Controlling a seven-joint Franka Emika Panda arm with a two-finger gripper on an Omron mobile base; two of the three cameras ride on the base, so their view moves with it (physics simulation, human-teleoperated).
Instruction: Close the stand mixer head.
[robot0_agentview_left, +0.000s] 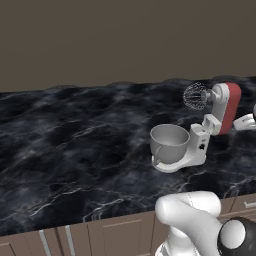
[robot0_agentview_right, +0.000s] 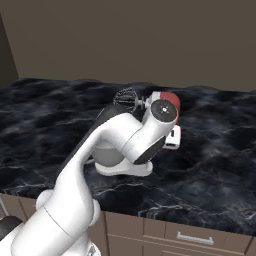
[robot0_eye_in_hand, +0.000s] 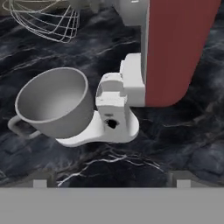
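The stand mixer head (robot0_agentview_left: 229, 106) is red and tilted up and back on its hinge, with its grey front cap and wire whisk (robot0_agentview_left: 194, 96) raised well above the grey metal bowl (robot0_agentview_left: 169, 142). The bowl sits on the mixer's white base (robot0_agentview_left: 199, 148). In the hand view the red head (robot0_eye_in_hand: 177, 48) fills the upper right, the whisk (robot0_eye_in_hand: 43, 19) the upper left, and the bowl (robot0_eye_in_hand: 54, 99) lies left of the white base (robot0_eye_in_hand: 111, 124). My gripper (robot0_eye_in_hand: 111, 181) is open, its fingertips (robot0_eye_in_hand: 41, 180) wide apart with nothing between them, close behind the raised head. My arm hides most of the mixer in the right base view, where the red head (robot0_agentview_right: 171, 100) peeks out.
The mixer stands on a black marble counter (robot0_agentview_left: 75, 145) with brown drawers (robot0_agentview_left: 100, 235) under its front edge. A plain brown wall (robot0_agentview_left: 125, 40) runs behind the counter.
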